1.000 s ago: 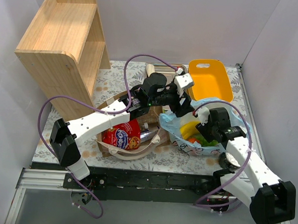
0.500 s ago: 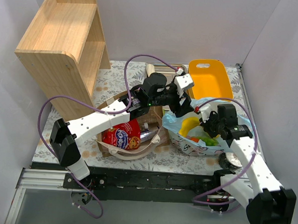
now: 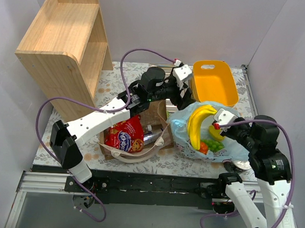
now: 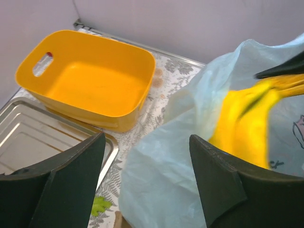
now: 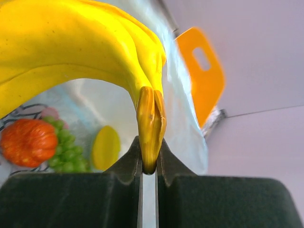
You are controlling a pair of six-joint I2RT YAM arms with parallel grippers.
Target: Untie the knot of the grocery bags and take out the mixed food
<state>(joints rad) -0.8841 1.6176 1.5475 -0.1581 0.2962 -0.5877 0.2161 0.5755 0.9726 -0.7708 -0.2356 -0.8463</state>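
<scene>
The light-blue plastic bag (image 3: pixel 227 148) lies open at the right; its knot is out of view. My right gripper (image 3: pixel 217 115) is shut on the stem of the yellow bananas (image 3: pixel 197 124) and holds the bunch above the bag's mouth. In the right wrist view the stem (image 5: pixel 151 128) is pinched between the pads, with an orange pumpkin (image 5: pixel 28 141) and green grapes (image 5: pixel 66 156) below in the bag. My left gripper (image 4: pixel 147 156) hangs open over the bag's far-left edge (image 4: pixel 180 161), with nothing between its fingers. The brown paper bag (image 3: pixel 135 153) holds a red crisp packet (image 3: pixel 124 138).
A yellow tub (image 3: pixel 213 84) stands behind the blue bag, with a steel tray (image 4: pixel 28 142) to its left. A wooden shelf (image 3: pixel 64 43) fills the far left. A clear bottle (image 3: pixel 151 138) lies in the paper bag.
My right gripper has shut on the banana stem and lifted the bunch up out of the blue bag. The left gripper has drawn back towards the tub, still open.
</scene>
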